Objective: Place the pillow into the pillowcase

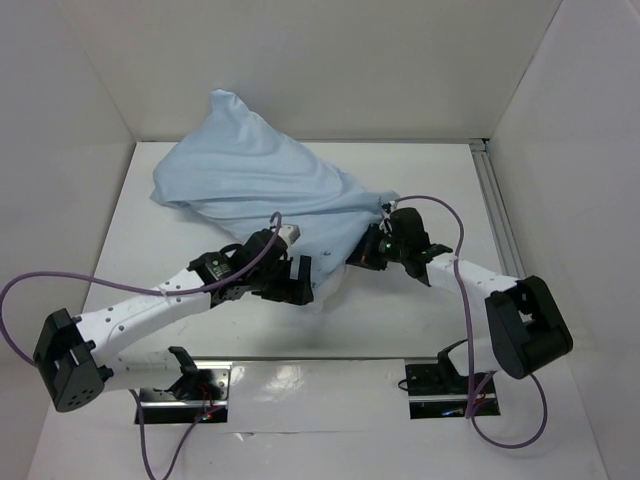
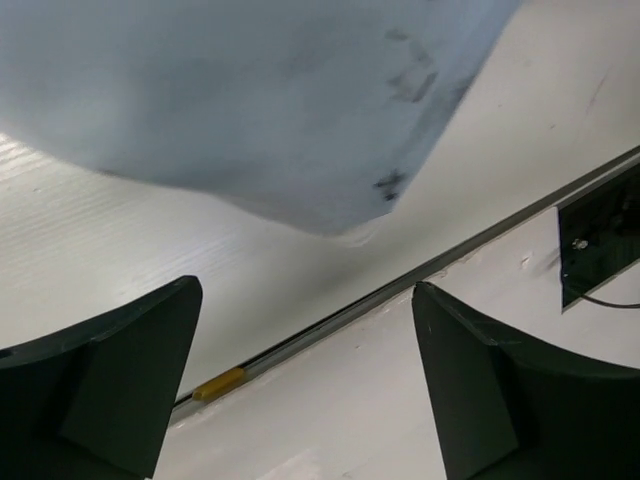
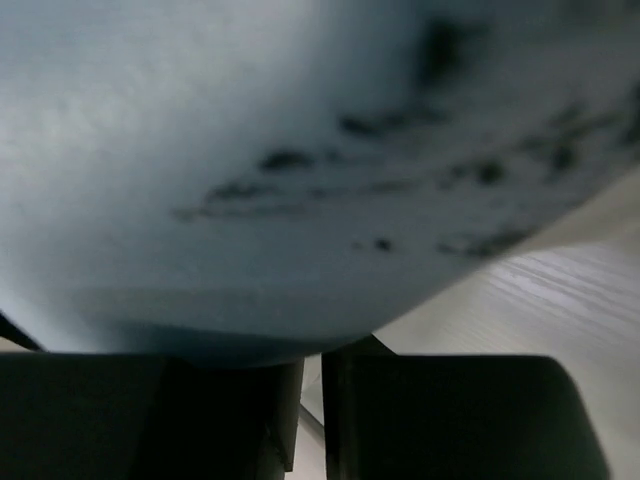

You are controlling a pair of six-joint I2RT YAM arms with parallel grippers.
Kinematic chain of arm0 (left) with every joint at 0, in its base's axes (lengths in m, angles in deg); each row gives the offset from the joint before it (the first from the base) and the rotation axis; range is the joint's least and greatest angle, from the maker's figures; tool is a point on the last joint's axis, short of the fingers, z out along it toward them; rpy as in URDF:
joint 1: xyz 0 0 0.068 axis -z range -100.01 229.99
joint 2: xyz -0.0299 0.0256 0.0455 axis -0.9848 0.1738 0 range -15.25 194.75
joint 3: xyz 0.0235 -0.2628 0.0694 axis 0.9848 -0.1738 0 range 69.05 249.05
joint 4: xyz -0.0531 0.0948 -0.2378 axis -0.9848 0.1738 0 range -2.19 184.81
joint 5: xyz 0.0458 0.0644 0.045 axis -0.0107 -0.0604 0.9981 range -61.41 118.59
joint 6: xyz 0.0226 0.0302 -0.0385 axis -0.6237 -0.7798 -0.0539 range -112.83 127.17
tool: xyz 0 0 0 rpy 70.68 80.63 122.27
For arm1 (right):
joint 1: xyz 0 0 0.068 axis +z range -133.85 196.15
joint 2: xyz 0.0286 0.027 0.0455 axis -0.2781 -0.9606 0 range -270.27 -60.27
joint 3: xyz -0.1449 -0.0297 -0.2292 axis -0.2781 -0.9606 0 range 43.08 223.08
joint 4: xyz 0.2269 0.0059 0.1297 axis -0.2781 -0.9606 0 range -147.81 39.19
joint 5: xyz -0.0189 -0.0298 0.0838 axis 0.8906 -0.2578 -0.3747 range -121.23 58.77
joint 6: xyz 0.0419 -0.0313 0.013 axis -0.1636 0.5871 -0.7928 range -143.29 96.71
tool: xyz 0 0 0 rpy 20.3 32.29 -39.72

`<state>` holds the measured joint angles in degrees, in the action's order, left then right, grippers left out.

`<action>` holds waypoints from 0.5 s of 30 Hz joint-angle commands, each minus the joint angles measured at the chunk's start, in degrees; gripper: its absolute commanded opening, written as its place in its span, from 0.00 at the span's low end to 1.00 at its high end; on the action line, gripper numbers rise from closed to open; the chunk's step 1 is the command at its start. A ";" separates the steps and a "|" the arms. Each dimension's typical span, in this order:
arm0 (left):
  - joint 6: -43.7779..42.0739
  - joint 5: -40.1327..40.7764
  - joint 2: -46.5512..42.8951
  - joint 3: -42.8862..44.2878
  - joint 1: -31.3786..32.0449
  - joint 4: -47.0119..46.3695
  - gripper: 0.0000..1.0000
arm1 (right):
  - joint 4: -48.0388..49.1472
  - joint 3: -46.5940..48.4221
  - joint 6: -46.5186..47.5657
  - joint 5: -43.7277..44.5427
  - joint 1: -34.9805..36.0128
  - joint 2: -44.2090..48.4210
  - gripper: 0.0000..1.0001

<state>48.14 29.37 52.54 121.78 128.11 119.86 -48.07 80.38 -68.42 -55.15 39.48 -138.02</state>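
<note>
The light blue pillowcase lies bulging from the back left to the table's middle, with the pillow inside it. The cloth's light blue end is at the near opening. The cloth also shows with dark specks in the left wrist view and fills the right wrist view. My left gripper is open and empty just in front of that end, its fingers wide apart below the cloth. My right gripper is at the opening's right edge, its jaws nearly closed with cloth over the tips.
White walls enclose the table on the left, back and right. A metal rail runs along the right side. A seam with a yellow mark crosses the table in front of the left gripper. Purple cables loop beside both arms.
</note>
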 commanded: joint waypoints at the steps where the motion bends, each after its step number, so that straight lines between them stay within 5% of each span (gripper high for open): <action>1: -0.63 -0.51 1.37 1.14 1.71 -7.09 1.00 | 9.37 2.43 -2.86 -5.60 0.57 -0.64 0.18; 6: -2.47 4.22 9.36 4.39 3.12 -7.61 0.95 | 9.92 1.11 -4.27 -6.31 0.57 0.58 0.31; 9: -2.47 8.44 10.61 5.80 3.12 -5.96 0.74 | 7.46 1.11 -3.57 -5.70 -0.12 2.07 0.32; 10: -2.47 10.37 11.22 6.33 2.51 -4.38 0.60 | 6.32 0.33 -3.57 -5.70 -0.83 3.21 0.32; 15: -2.47 10.91 7.28 6.95 1.36 -3.23 0.34 | 4.12 -2.23 -1.73 -5.17 -3.02 5.24 0.34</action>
<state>46.24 37.30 63.19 126.15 130.14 116.71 -43.98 79.13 -71.43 -59.67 37.93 -135.42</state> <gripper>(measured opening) 0.364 0.334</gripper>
